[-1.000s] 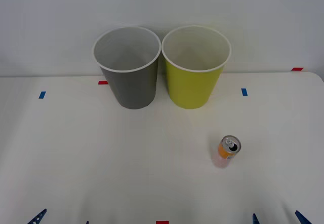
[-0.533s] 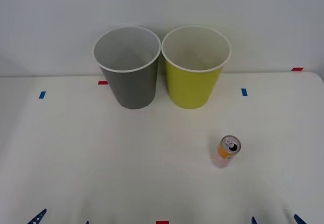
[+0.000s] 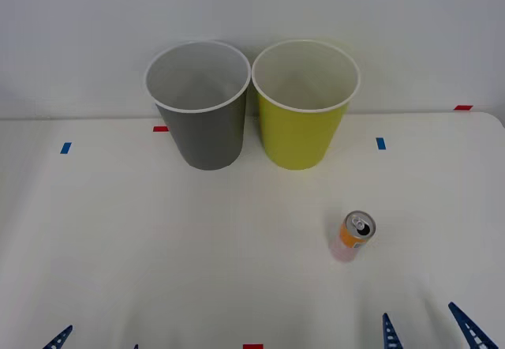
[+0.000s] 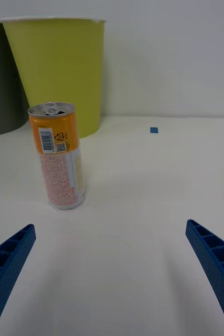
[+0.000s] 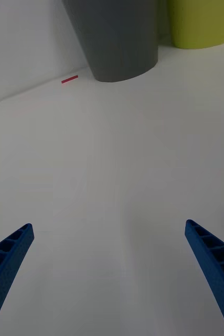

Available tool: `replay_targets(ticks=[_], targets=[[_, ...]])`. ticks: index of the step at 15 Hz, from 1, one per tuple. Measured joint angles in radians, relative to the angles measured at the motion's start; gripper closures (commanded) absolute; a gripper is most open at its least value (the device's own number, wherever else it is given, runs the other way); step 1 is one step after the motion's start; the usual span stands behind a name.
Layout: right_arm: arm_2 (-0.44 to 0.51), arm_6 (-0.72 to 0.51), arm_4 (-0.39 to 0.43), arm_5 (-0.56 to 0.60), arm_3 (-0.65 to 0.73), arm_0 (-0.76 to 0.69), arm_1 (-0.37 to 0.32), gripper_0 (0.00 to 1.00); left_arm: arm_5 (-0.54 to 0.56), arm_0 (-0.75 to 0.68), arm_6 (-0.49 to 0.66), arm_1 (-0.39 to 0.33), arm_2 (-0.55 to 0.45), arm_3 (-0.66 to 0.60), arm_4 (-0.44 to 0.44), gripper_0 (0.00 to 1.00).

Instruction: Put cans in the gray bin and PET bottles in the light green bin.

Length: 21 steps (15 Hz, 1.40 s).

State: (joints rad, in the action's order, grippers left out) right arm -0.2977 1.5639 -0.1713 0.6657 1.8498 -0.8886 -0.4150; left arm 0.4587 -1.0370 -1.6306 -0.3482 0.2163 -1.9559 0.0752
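The orange can (image 3: 353, 237) with a silver top stands upright on the white table, at the right and nearer to me than the bins. The gray bin (image 3: 199, 112) and the light green bin (image 3: 304, 112) stand side by side at the back by the wall. My right gripper (image 3: 430, 335) is open at the near right edge, a little short of the can and to its right. In the right wrist view the can (image 4: 59, 155) stands beyond the open right gripper (image 4: 110, 227), off toward one finger, with the light green bin (image 4: 56, 68) behind it. My left gripper (image 3: 96, 344) is open at the near left.
Small blue tape marks (image 3: 381, 143) and red tape marks (image 3: 161, 129) lie on the table (image 3: 118, 230). A white wall rises just behind the bins. In the left wrist view the gray bin (image 5: 117, 37) stands far beyond the open left gripper (image 5: 109, 227).
My right gripper's fingers have come further into the front view, moving forward toward the can. The can, the bins and the left gripper have not moved.
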Motion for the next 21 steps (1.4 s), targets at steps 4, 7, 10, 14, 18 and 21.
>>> replay_targets(ticks=[4,7,10,14,18,21], targets=[[-0.025,0.002,-0.009,0.013,-0.034,0.113,-0.005,0.00,0.000,0.000,0.000,0.000,0.000,0.000,0.000,0.00],[-0.037,0.000,-0.013,-0.037,-0.035,0.181,-0.008,0.00,0.000,0.000,0.000,0.000,0.000,0.000,0.000,0.00],[-0.051,-0.001,-0.024,-0.104,-0.036,0.246,0.007,0.00,0.000,0.000,0.000,0.000,0.000,0.000,0.000,0.00],[-0.063,0.011,-0.029,-0.187,-0.036,0.308,0.056,0.00,0.000,0.000,0.000,0.000,0.000,0.000,0.000,0.00],[-0.067,0.030,-0.026,-0.217,-0.061,0.367,0.087,0.00,0.000,0.000,0.000,0.000,0.000,0.000,0.000,0.00],[-0.066,0.043,-0.023,-0.216,-0.093,0.418,0.111,0.00,0.000,0.000,0.000,0.000,0.000,0.000,0.000,0.00]])
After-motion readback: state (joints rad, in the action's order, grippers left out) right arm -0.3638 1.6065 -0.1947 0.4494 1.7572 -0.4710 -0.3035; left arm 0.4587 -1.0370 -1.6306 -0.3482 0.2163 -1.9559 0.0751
